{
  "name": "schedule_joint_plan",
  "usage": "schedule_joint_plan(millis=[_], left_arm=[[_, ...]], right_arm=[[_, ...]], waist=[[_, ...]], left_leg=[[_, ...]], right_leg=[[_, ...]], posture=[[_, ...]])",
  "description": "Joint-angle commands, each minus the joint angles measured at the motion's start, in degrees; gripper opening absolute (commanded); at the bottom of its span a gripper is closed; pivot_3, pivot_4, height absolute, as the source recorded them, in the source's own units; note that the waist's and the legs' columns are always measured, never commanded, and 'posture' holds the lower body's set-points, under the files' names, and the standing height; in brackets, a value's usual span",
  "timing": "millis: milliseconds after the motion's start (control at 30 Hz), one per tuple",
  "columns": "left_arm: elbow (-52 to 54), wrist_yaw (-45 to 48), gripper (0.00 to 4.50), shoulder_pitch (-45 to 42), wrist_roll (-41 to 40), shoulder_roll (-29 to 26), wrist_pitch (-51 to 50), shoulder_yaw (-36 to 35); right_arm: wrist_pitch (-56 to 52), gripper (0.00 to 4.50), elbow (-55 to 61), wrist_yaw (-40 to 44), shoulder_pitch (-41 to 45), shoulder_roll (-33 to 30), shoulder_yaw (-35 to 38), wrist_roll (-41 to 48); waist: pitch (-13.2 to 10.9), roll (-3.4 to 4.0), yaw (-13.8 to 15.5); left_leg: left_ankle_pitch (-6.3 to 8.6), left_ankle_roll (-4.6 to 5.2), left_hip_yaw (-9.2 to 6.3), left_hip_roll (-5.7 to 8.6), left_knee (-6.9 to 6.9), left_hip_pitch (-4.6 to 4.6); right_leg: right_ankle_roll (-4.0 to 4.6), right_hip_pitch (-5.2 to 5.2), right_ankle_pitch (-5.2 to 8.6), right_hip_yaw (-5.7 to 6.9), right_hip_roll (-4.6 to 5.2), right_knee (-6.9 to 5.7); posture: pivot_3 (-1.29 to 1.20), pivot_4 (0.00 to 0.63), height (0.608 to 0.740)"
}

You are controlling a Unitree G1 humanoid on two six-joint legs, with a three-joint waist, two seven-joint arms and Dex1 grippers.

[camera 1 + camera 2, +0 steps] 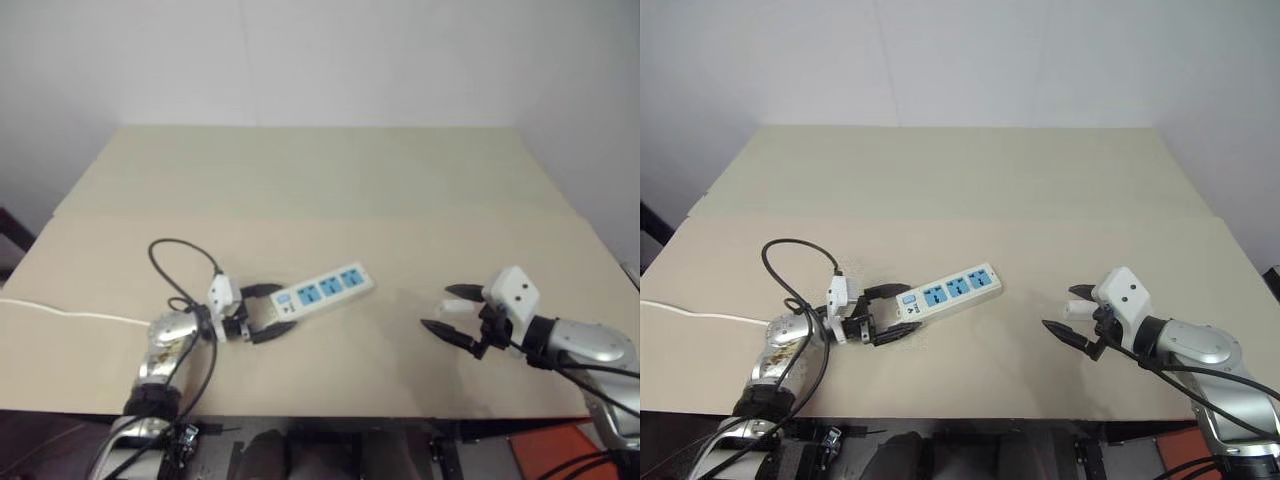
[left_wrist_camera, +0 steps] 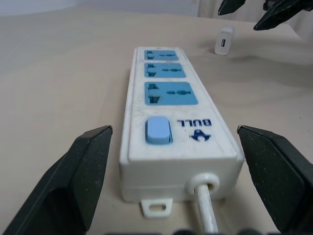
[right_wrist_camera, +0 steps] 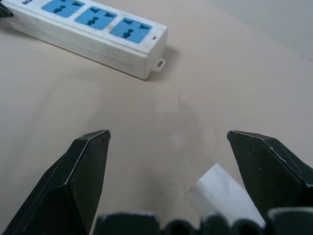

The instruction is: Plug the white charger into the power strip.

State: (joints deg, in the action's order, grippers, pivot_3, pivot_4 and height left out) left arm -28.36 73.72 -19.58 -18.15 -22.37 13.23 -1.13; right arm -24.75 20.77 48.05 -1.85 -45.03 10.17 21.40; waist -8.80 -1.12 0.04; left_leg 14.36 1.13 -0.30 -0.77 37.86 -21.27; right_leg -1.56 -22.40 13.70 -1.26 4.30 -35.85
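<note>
Mid-table, power strip [image 1: 322, 291] between wide left tool [image 1: 272, 312], wide right tool [image 1: 447, 310] near front edge.

Only one readable mark: the long white plastic power strip with three blue sockets [image 2: 176, 125] is carrying the brand word "BULL" in blue capitals, with a small blue logo just beside it, on the top face next to the pale blue rocker switch [image 2: 158, 130]. It is showing upside down in the left wrist view.

From head height we are looking forward and down over the table [image 1: 330, 180]; our wrist cameras are skimming close, both sharing the power strip [image 2: 171, 127].
</note>
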Motion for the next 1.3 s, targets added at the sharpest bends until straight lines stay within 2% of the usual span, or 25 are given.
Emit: schedule_joint_plan(millis=[33, 233, 367, 467, 533, 700, 867, 967, 1133, 1300], left_arm=[[-0.5, -0.7, 4.46, -0.1, 0.7, 0.4, 1.1, 0.8], [-5.9, -2.7, 4.46, -0.6, 3.1, 0.9, 7.3, 0.9], [-8.7, -2.1, 4.46, -2.0, 3.0, 1.6, 7.3, 1.5], [-9.5, -1.3, 3.86, -3.0, 3.0, 1.6, 5.7, 2.2], [-9.4, -0.7, 3.28, -3.4, 2.9, 1.3, 3.7, 2.6], [-4.6, 1.1, 3.21, -1.9, 1.4, -1.0, -7.7, 3.7], [-0.8, 2.0, 3.21, -0.3, 1.7, -2.5, -9.0, 4.6], [0.7, 2.5, 3.21, -0.7, 3.0, -3.6, -6.8, 5.4], [0.3, 3.6, 3.21, -3.1, 4.5, -4.2, -2.5, 7.0], [-0.2, 6.1, 3.21, -4.4, 4.1, -3.8, -2.0, 8.7]], right_arm=[[0.7, 4.5, 1.7, -0.6, 0.0, -0.7, 1.9, -0.3], [0.7, 4.5, 1.2, -1.0, 0.5, -0.7, 1.8, -0.5], [0.7, 4.5, 0.8, -1.2, 1.1, -0.6, 1.3, -0.7], [0.6, 4.5, 0.7, -1.2, 1.4, -0.6, 1.1, -0.9], [0.6, 4.5, 0.6, -1.2, 1.6, -0.6, 1.1, -1.1], [1.6, 4.5, 0.6, -0.8, 2.1, -1.5, 0.6, -2.6], [1.5, 4.5, 1.6, 0.8, 5.0, -5.7, -1.3, -5.5], [0.0, 4.5, 0.7, 4.1, 9.5, -10.0, -4.2, -7.1], [-0.4, 4.5, -3.5, 12.4, 19.4, -20.4, -15.9, -16.8], [2.2, 4.5, -6.1, 22.3, 27.7, -23.5, -24.2, -21.7]], waist=[[0.0, 0.0, 0.0], [0.0, 0.02, 0.2], [0.1, 0.23, 0.4], [0.2, 0.33, 0.6], [0.2, 0.32, 0.6], [0.2, 0.32, 0.4], [0.2, 0.33, -0.1], [0.2, 0.33, -0.3], [0.2, 0.3, 0.0], [0.2, 0.31, 0.2]], left_leg=[[0.0, 0.0, 0.0, 0.0, 0.0, 0.0], [0.0, 0.0, 0.0, 0.0, 0.0, 0.06], [0.0, 0.0, 0.0, 0.0, 0.0, 0.13], [-0.01, 0.01, 0.01, 0.01, 0.0, 0.13], [-0.01, 0.01, 0.01, 0.02, 0.0, 0.11], [-0.01, 0.01, 0.01, 0.03, 0.01, 0.1], [-0.01, 0.02, 0.04, -0.01, -0.01, 0.1], [-0.01, 0.02, 0.06, -0.01, -0.01, 0.1], [-0.01, 0.02, 0.09, -0.01, -0.01, 0.08], [0.0, 0.03, 0.12, -0.01, -0.01, -0.18]], right_leg=[[0.0, 0.0, 0.0, 0.0, 0.01, 0.0], [-0.07, 0.05, 0.04, 0.0, 0.0, 0.0], [-0.34, 0.16, 0.19, 0.0, 0.01, -0.01], [-0.38, 0.17, 0.2, 0.0, 0.0, -0.01], [-0.39, 0.14, 0.2, 0.0, 0.0, -0.01], [-0.4, 0.15, 0.2, 0.0, 0.01, 0.01], [-0.39, 0.11, 0.21, -0.04, -0.01, 0.04], [-0.39, 0.11, 0.21, -0.05, 0.0, 0.06], [-0.38, 0.05, 0.21, -0.01, 0.02, 0.11], [-0.04, -0.19, 0.0, 0.0, 0.03, 0.17]], posture=[[0.0, 0.15, 0.74], [0.0, 0.15, 0.74], [0.0, 0.15, 0.74], [0.0, 0.15, 0.74], [0.0, 0.15, 0.74], [0.0, 0.15, 0.74], [0.0, 0.15, 0.74], [0.0, 0.15, 0.74], [0.0, 0.15, 0.74], [0.0, 0.15, 0.74]])
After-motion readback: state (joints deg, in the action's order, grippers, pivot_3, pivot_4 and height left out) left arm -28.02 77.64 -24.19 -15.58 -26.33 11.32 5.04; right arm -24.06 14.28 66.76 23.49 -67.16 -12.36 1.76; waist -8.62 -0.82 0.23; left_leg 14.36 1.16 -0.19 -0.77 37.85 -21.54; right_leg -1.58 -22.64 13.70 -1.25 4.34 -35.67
